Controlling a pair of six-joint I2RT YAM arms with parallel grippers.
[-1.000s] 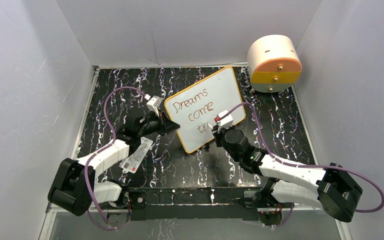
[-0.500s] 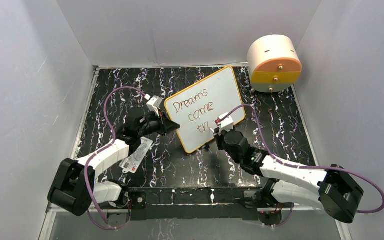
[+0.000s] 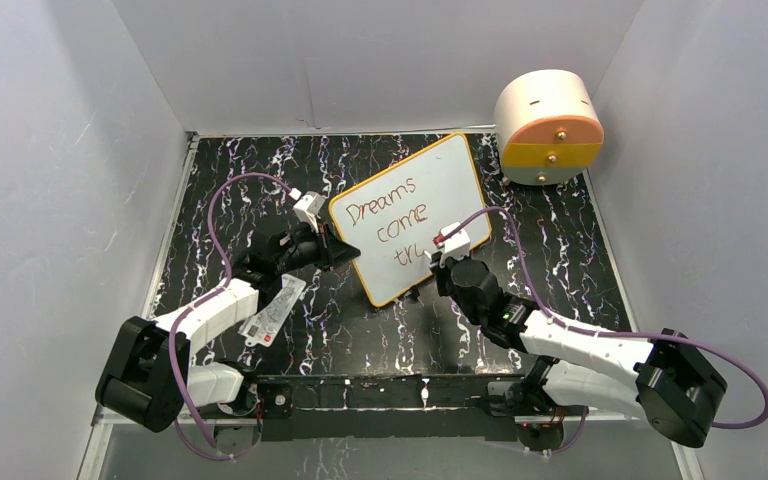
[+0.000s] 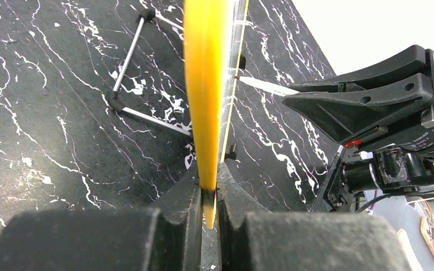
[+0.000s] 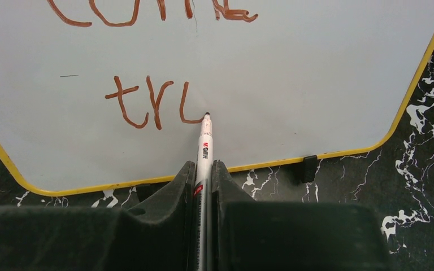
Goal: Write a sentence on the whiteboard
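Left gripper [image 4: 209, 182] pinches the whiteboard [image 3: 442, 185] edge; right gripper [image 5: 204, 167] pinches a marker [image 5: 205, 138], tip on the sentence [image 3: 400, 224]; marbled table [image 3: 582, 262], white walls [image 3: 360, 60].

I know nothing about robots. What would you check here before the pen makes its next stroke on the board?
1. Left gripper clamped on the large white whiteboard at its orange-yellow frame: ok.
2. Right gripper shut on the slim white marker pen: ok.
3. Pen tip on the board at the half-drawn "u": ok.
4. Bare white space right of the tip for more letters: ok.
5. Reddish-brown handwritten sentence complete: not ok, it reads "Dreams come tr" plus part of a letter.
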